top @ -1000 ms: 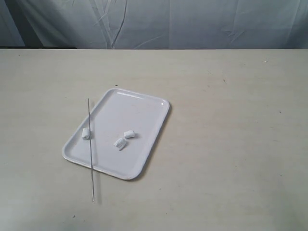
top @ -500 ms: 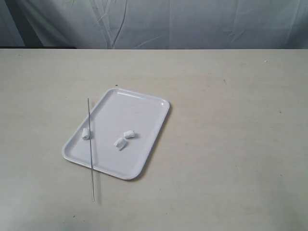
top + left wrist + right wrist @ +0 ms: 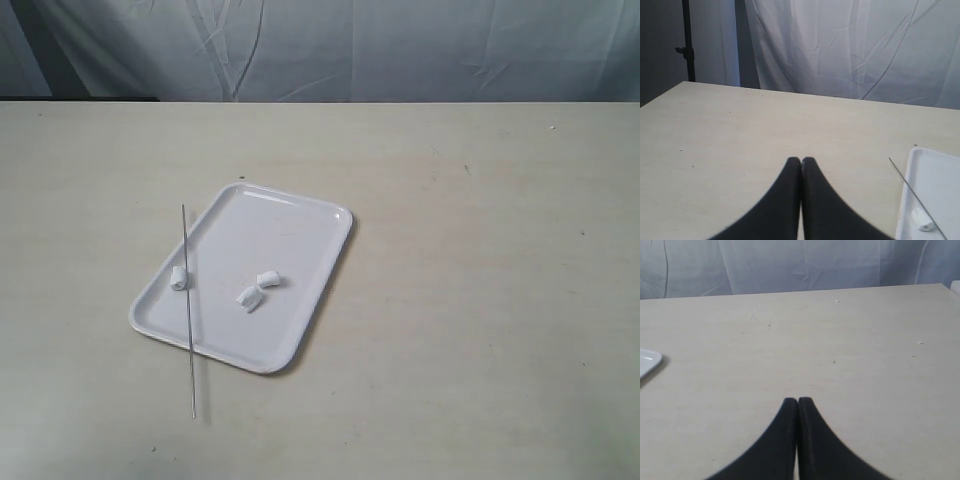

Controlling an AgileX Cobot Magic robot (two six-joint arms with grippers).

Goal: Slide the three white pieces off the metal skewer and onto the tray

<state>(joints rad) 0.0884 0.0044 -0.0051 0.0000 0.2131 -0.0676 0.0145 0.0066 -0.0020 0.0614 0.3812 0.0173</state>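
Observation:
The white tray [image 3: 290, 240] lies left of centre on the beige table. All three white pieces rest on it: one [image 3: 179, 278] near its left rim, touching or beside the metal skewer [image 3: 188, 310], and two [image 3: 267, 279] [image 3: 248, 298] close together in the middle. The thin skewer lies across the tray's left edge, its near end out on the table. Neither arm shows in the exterior view. My left gripper [image 3: 801, 160] is shut and empty, with the tray [image 3: 935, 185], skewer [image 3: 915, 197] and one piece [image 3: 922, 219] off to its side. My right gripper [image 3: 798, 400] is shut and empty over bare table.
A wrinkled white cloth backdrop [image 3: 400, 50] hangs behind the table's far edge. A dark stand [image 3: 686, 40] rises beyond the table in the left wrist view. A corner of the tray [image 3: 647, 362] shows in the right wrist view.

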